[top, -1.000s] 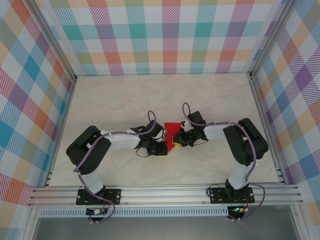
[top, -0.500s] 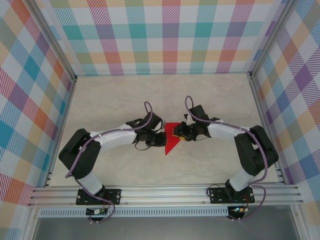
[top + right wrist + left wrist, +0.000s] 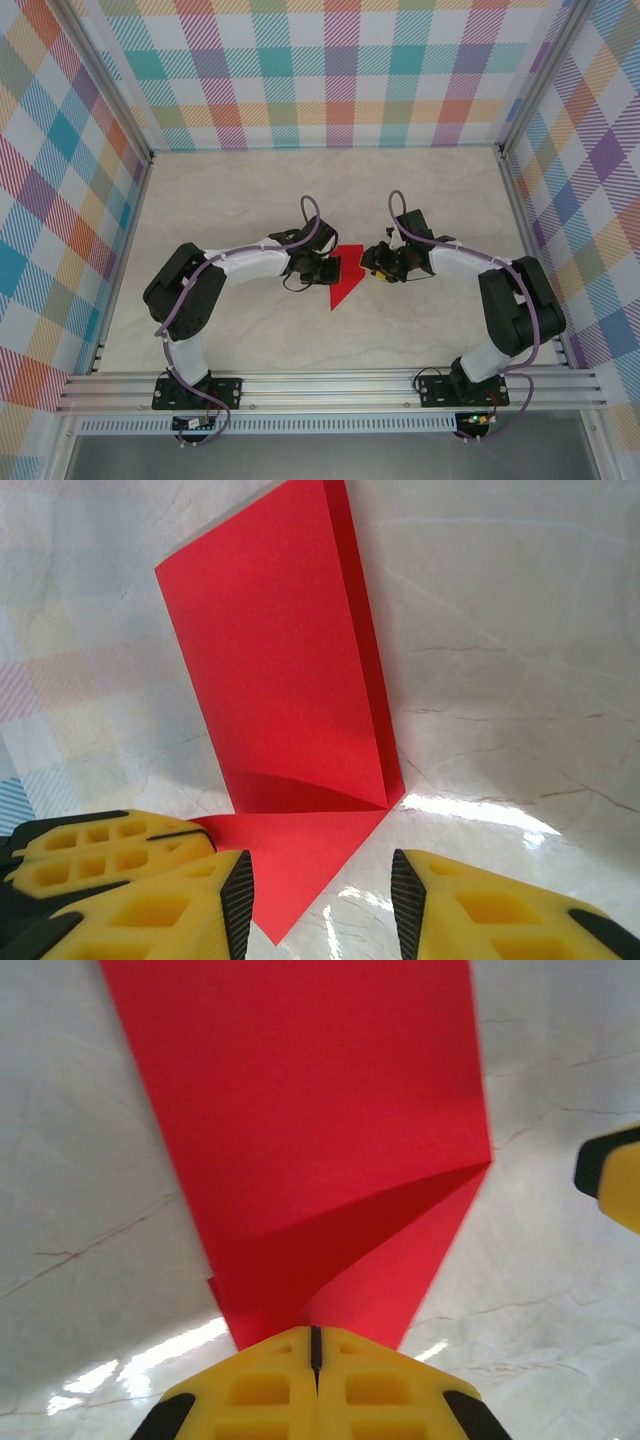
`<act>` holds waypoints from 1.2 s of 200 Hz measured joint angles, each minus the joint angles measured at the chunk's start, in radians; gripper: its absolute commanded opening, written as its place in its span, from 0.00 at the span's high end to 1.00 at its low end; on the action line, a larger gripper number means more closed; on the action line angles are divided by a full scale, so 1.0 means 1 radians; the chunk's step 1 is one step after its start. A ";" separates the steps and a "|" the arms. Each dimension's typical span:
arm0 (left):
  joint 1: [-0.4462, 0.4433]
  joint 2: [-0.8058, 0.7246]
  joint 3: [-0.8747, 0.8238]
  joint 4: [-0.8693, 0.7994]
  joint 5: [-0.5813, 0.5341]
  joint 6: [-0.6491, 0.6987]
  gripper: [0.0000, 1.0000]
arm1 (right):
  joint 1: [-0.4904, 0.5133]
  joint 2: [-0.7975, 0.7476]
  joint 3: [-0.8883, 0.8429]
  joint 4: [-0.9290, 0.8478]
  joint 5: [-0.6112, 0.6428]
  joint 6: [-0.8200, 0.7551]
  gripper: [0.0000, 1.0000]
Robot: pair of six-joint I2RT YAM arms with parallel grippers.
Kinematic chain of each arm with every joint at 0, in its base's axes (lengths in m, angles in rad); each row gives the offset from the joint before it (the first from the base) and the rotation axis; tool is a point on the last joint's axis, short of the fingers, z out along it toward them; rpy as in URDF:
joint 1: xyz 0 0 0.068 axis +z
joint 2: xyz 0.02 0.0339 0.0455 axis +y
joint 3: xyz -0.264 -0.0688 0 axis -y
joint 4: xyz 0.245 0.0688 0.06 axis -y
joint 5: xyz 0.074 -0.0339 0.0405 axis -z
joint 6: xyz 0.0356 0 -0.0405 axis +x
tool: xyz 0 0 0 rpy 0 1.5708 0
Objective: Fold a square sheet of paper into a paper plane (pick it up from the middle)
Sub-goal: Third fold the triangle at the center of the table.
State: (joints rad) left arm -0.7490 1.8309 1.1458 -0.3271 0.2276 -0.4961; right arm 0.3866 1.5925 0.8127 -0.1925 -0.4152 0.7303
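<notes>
Judging the handling first, we take the square sheet of paper (image 3: pixel 310 1110) to be feather-light, limp and easy to crumple. It is stiff only along its creases, and likely to skate over the glossy table (image 3: pixel 250 200) if pushed.

It is partly folded, a long red strip with a diagonal crease. It stretches away from the left pincer (image 3: pixel 315 1345) and narrows towards the fingertips. That pincer's yellow fingers are pressed together with the sheet's near end running in between them, so we read it as clamped on the paper.

The right pincer (image 3: pixel 320 880) stands with its fingers apart. The sheet's pointed corner lies between them, touching neither, and the rest of the sheet reaches away ahead of it.

From above, the sheet (image 3: pixel 347 280) lies between the two pincers, just beside each.

For a further hold we would choose the layered part near the crease, towards the middle. There the doubled paper should resist tearing and sagging better than a single edge. We would also close gently, since a hard squeeze would likely leave a stray crease.
</notes>
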 measured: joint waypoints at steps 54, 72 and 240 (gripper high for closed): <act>0.000 0.021 0.005 -0.014 -0.047 0.000 0.98 | 0.000 0.048 0.000 0.038 -0.044 0.001 0.54; 0.000 0.044 0.010 -0.014 -0.054 0.000 0.98 | 0.000 0.063 0.000 0.045 -0.058 0.001 0.53; 0.000 0.056 0.007 -0.003 -0.054 0.006 0.94 | 0.000 0.099 -0.001 0.054 -0.010 0.010 0.51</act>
State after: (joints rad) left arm -0.7490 1.8874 1.1530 -0.3305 0.1738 -0.4904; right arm 0.3866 1.6913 0.8116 -0.1387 -0.4252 0.7399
